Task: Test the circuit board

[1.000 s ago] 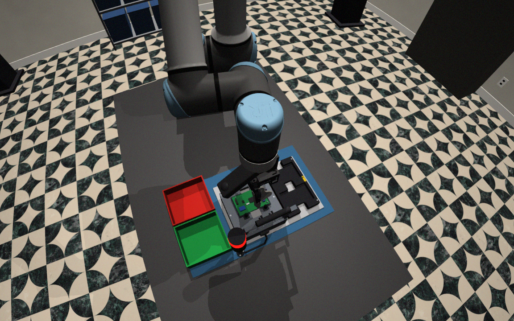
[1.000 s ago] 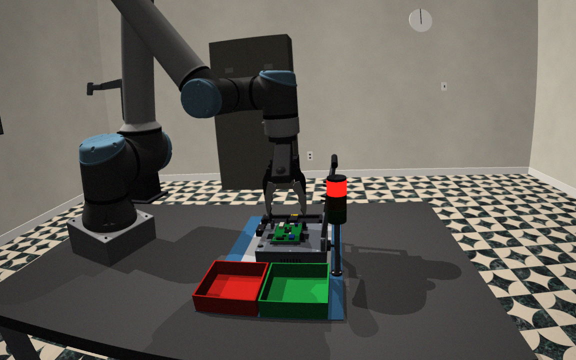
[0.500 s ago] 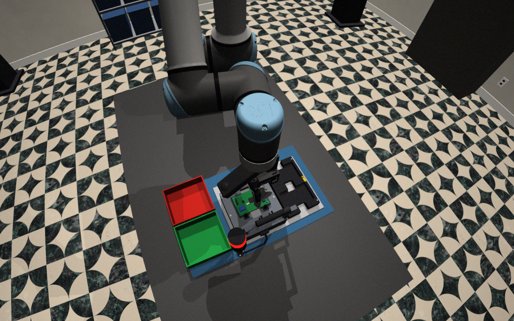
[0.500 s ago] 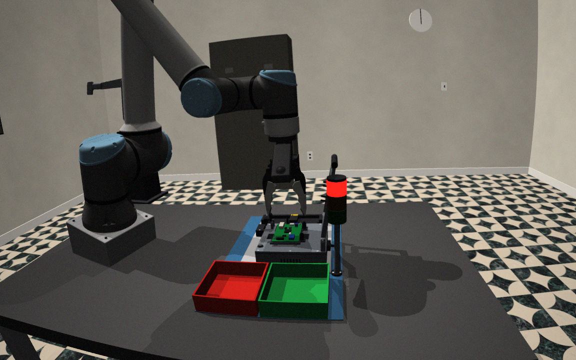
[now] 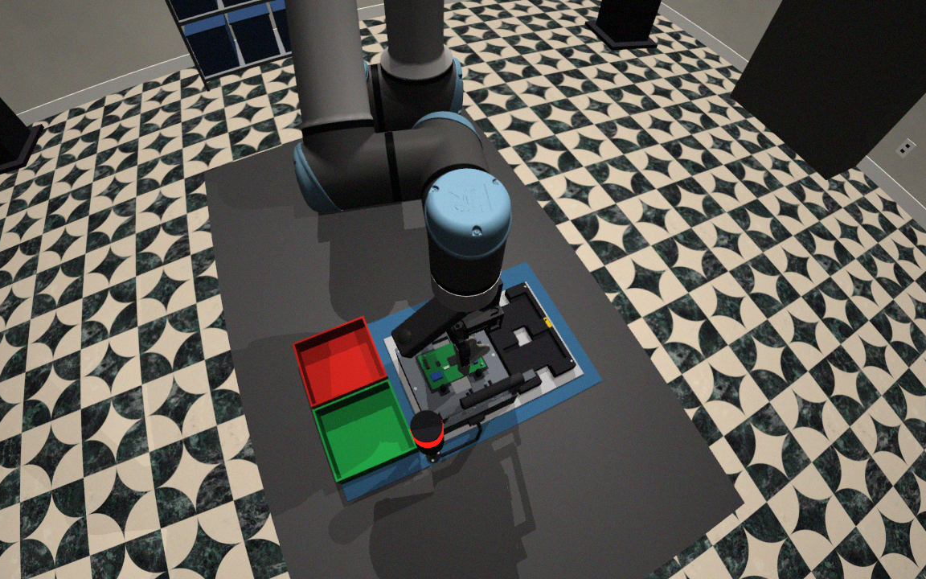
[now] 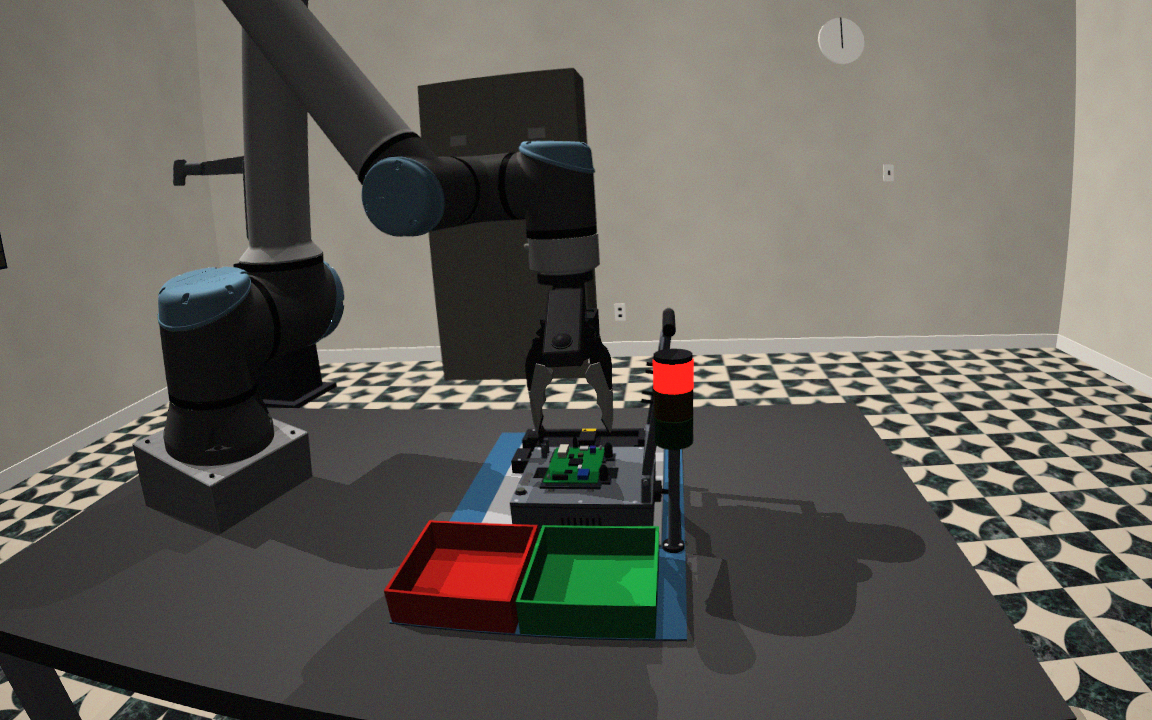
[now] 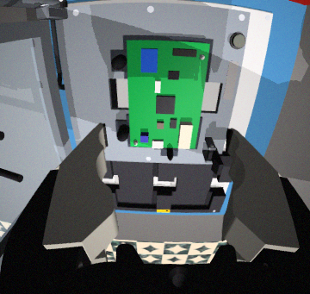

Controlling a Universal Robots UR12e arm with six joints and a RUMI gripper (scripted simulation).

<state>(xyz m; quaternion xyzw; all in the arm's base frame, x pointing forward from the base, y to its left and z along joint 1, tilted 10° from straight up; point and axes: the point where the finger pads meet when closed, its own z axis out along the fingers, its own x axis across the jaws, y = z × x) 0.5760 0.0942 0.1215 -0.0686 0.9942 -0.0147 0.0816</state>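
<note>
One circuit board [image 7: 165, 97] lies in tester [image 6: 582, 497], lid raised, signal light [image 6: 672, 371] red. Gripper [image 6: 567, 420] hovers above, jaws apart, empty. Retrieval step: descend, grip board edges, carry toward red bin [image 6: 459, 573] near worktop's front edge.

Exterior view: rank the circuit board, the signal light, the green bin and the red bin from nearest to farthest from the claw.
1. Circuit board: just below the open claw, in the tester.
2. Signal light: to the claw's right in the picture, glowing red.
3. Green bin and red bin: in front of the tester, too close to call.
</note>
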